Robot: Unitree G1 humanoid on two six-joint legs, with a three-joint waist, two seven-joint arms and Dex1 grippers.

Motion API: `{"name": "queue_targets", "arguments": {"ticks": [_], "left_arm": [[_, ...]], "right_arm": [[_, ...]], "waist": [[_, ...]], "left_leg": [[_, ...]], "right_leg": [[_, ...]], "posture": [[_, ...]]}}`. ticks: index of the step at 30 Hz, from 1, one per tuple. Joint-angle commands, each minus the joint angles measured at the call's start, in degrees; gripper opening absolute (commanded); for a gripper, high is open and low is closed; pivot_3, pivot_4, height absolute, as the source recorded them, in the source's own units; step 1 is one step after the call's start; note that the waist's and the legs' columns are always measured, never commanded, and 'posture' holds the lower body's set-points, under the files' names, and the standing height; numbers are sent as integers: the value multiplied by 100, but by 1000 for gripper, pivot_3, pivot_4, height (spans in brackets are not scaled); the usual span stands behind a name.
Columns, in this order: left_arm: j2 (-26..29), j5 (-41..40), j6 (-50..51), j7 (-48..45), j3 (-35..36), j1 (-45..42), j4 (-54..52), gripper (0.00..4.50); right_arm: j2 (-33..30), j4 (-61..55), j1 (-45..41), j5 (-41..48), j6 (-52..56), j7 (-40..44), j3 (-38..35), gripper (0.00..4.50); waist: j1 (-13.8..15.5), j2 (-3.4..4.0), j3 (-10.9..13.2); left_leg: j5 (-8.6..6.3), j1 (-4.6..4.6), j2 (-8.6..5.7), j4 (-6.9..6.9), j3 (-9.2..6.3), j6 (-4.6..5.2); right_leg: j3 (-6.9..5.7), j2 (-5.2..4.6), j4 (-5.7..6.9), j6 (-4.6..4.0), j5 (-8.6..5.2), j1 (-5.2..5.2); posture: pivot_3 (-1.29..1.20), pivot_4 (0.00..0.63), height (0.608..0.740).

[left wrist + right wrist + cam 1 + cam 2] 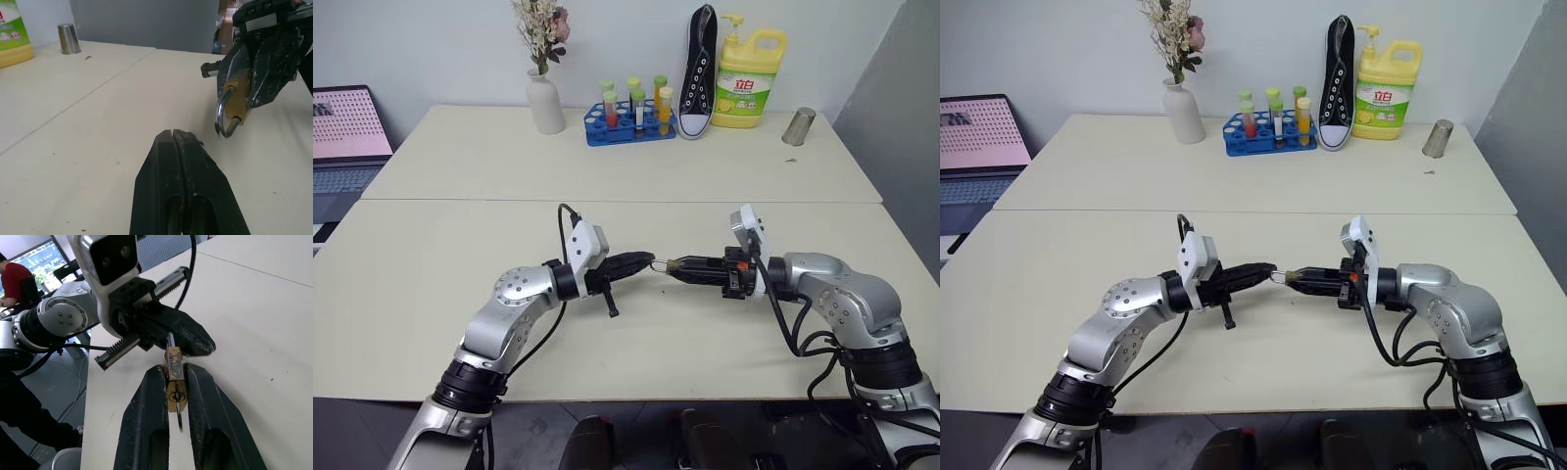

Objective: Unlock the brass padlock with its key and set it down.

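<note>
The brass padlock (173, 363) is small and gold-coloured, and my right gripper (174, 370) is shut on its body. It hangs above the near table (636, 343). The silvery shackle (221, 117) points toward my left gripper (649, 260). A thin silvery key (179, 417) sticks out of the keyhole face, between the right fingers. The left gripper's black fingers (188, 161) are shut flat together with nothing between them. Their tips lie just beside the shackle end, and I cannot tell whether they touch it. Both grippers meet tip to tip over the table's middle.
On the far table stand a white vase of dried flowers (545, 98), a blue rack of test tubes (628, 122), a black sneaker (698, 73), a yellow detergent bottle (749, 78) and a metal cup (798, 126). A laptop (347, 127) sits at the left. A person in red (14, 279) sits far off.
</note>
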Motion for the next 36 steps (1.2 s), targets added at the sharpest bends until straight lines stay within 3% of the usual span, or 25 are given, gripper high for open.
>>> {"name": "queue_targets", "arguments": {"ticks": [1,8,23,36], "left_arm": [[-185,-252,324,-30,117,-78,-309,0],[-231,-420,793,-112,216,70,-720,0],[272,-902,1675,-486,530,311,-1446,0],[23,-1309,2068,-114,827,67,-1525,0]], "right_arm": [[45,-227,-80,170,-15,-16,-115,171],[26,-210,-94,176,-17,-31,-112,171],[-5,-153,-79,105,-72,-9,-68,171],[-6,-144,-59,81,-83,10,-45,171]], "waist": [[1,0,0],[-1,0,0],[-1,0,0],[0,0,1]], "left_leg": [[0,-1,0,0,0,0],[0,0,1,-1,0,0],[0,0,0,-1,-1,0],[0,0,0,-1,-1,0]], "right_leg": [[0,0,0,0,0,0],[1,0,0,0,0,0],[2,0,-2,1,-2,0],[2,0,-3,2,-2,0]], "posture": [[0,150,740],[0,150,740],[0,150,740],[0,150,740]]}}
